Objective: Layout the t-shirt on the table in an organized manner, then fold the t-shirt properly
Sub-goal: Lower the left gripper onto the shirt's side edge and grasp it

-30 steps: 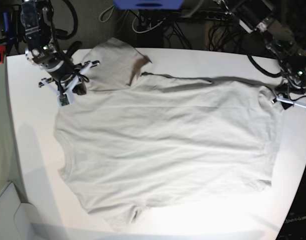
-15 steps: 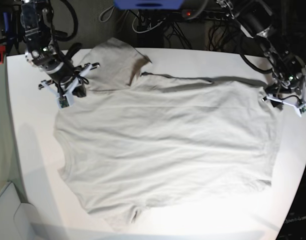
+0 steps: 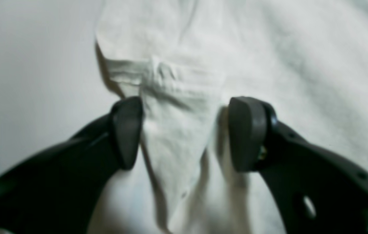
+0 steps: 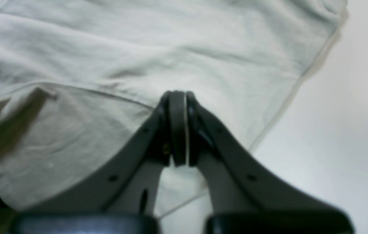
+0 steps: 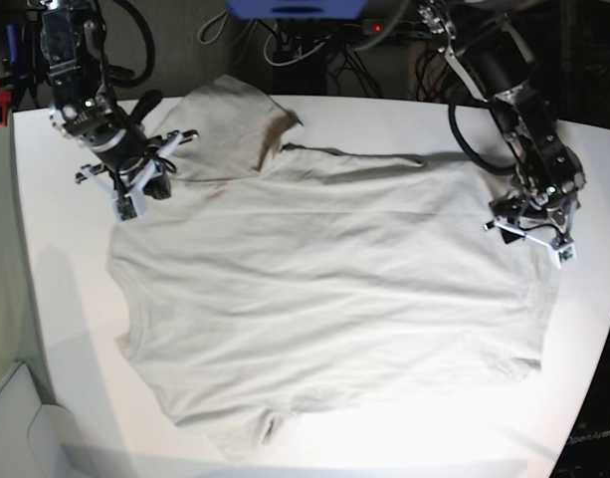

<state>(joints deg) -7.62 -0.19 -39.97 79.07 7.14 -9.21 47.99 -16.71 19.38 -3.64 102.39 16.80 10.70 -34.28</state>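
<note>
The t-shirt (image 5: 324, 289) lies spread face-up across the middle of the white worktop (image 5: 56, 299), its long axis running left to right in the base view. One sleeve (image 5: 230, 124) is turned toward the far left corner, and the hem edge reaches the right side, where it is rumpled.

The left claw (image 5: 528, 234) hangs over that right edge. In its wrist view the left claw (image 3: 184, 133) stands released, its two dark pads apart with a raised, tapering ridge of cloth (image 3: 177, 136) running between them (whether the left pad actually touches the ridge cannot be told, and the other stands off from it). The ridge runs away from the claw toward a small creased corner, with bare worktop just to its left.

The right claw (image 5: 135, 179) sits at the far left, beside the base of the sleeve. In its wrist view the right claw (image 4: 179, 130) is clenched, pads pressed flat together over the cloth; no fabric shows between them, so it appears to hold nothing.

The relation that matters: the bunched edge lies directly between the left claw's pads, aligned with its approach, so this arm is the nearer one for pinching and drawing that edge flat. The shirt body extends leftward from there, so a smoothing pull would likely go rightward, away from the body.
</note>
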